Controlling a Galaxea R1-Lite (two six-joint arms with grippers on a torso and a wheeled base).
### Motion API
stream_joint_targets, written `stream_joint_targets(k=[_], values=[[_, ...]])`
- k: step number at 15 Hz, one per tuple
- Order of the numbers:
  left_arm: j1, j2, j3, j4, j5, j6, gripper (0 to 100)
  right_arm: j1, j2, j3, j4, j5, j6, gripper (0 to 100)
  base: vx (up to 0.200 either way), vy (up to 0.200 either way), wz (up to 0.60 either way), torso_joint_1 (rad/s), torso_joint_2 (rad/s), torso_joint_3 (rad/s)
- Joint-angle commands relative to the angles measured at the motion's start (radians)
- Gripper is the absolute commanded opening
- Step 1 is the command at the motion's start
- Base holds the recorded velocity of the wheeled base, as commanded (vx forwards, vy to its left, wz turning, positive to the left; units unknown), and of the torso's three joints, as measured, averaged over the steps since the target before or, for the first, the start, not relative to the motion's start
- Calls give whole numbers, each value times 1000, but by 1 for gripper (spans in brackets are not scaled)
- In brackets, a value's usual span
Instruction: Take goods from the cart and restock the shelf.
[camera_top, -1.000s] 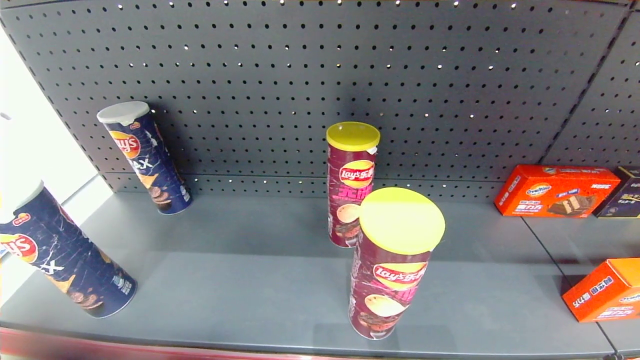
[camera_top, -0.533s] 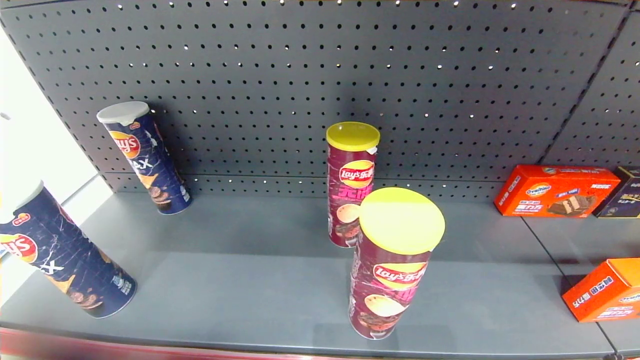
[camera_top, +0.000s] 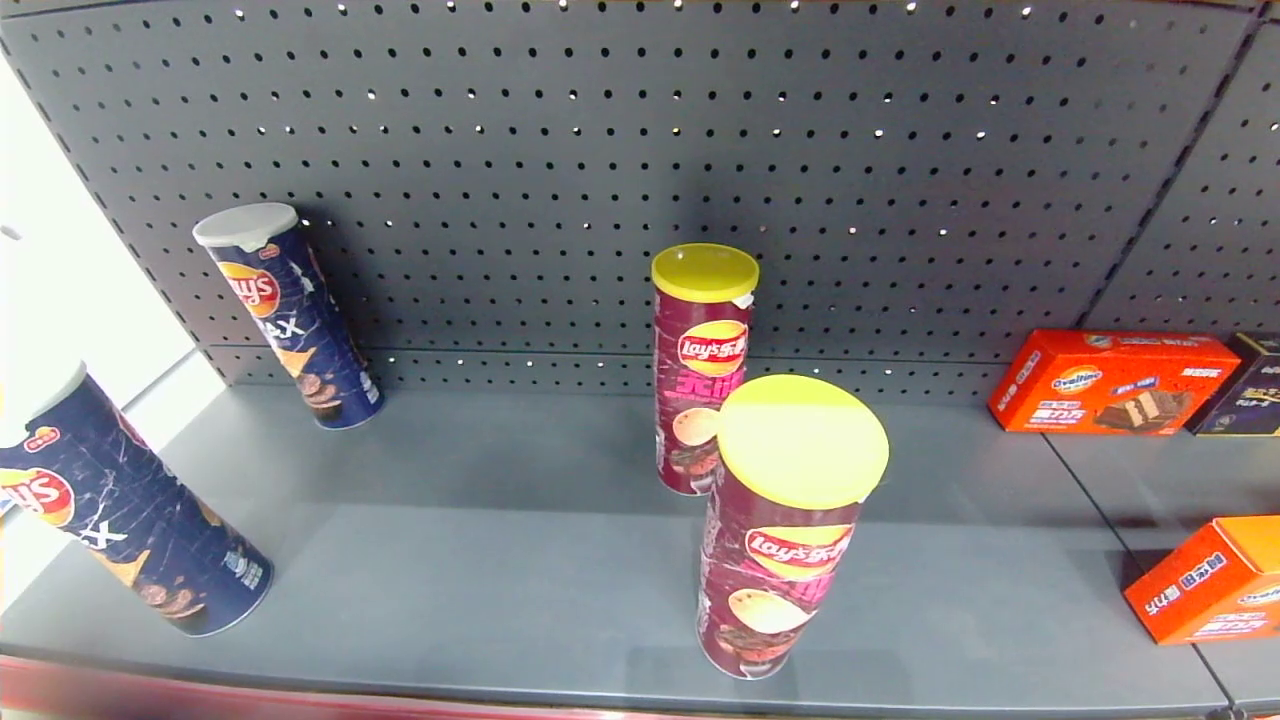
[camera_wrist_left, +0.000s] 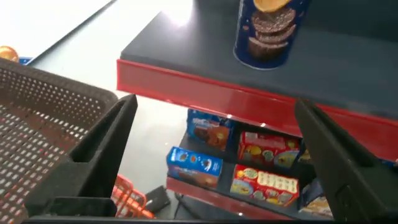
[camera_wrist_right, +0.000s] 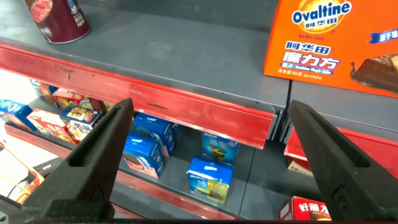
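On the grey shelf (camera_top: 520, 560) stand two maroon chip cans with yellow lids: one near the front (camera_top: 780, 540), one behind it (camera_top: 700, 370). Two dark blue cans stand to the left, one at the back (camera_top: 290, 320) and one at the front left (camera_top: 120, 520). My left gripper (camera_wrist_left: 214, 168) hangs open and empty below the shelf's red front edge (camera_wrist_left: 249, 99), beside the dark cart basket (camera_wrist_left: 37, 124), with a blue can's base (camera_wrist_left: 267, 31) above. My right gripper (camera_wrist_right: 211, 168) is open and empty below the red shelf edge (camera_wrist_right: 155, 93), near a maroon can's base (camera_wrist_right: 59, 18).
Orange boxes sit on the shelf's right part, one at the back (camera_top: 1110, 380) and one at the front (camera_top: 1210, 580); an orange box (camera_wrist_right: 336, 37) lies at the edge. Lower shelves hold blue boxes (camera_wrist_right: 208, 177) and red boxes (camera_wrist_left: 264, 180). Perforated back panel (camera_top: 640, 150) closes the shelf.
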Motion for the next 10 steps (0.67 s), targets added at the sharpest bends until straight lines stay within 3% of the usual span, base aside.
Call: stream_joint_targets(k=[1, 2, 3, 4, 6, 10], values=[[-1, -2, 23, -5, -33, 21, 100, 1, 1, 0, 1, 1, -1, 100, 0, 0, 0, 0, 0, 0], [-1, -2, 26, -11, -135, 71, 100, 1, 1, 0, 1, 1, -1, 100, 0, 0, 0, 0, 0, 0], [-1, -2, 28, -13, -172, 90, 100, 1, 1, 0, 1, 1, -1, 100, 0, 0, 0, 0, 0, 0], [-1, -2, 30, 6, -301, 111, 100, 1, 1, 0, -1, 1, -1, 100, 0, 0, 0, 0, 0, 0], [-1, -2, 30, 33, -395, 125, 100, 1, 1, 0, -1, 1, -1, 100, 0, 0, 0, 0, 0, 0], [-1, -1, 28, 35, -401, 117, 100, 1, 1, 2, -1, 1, -1, 100, 0, 0, 0, 0, 0, 0]])
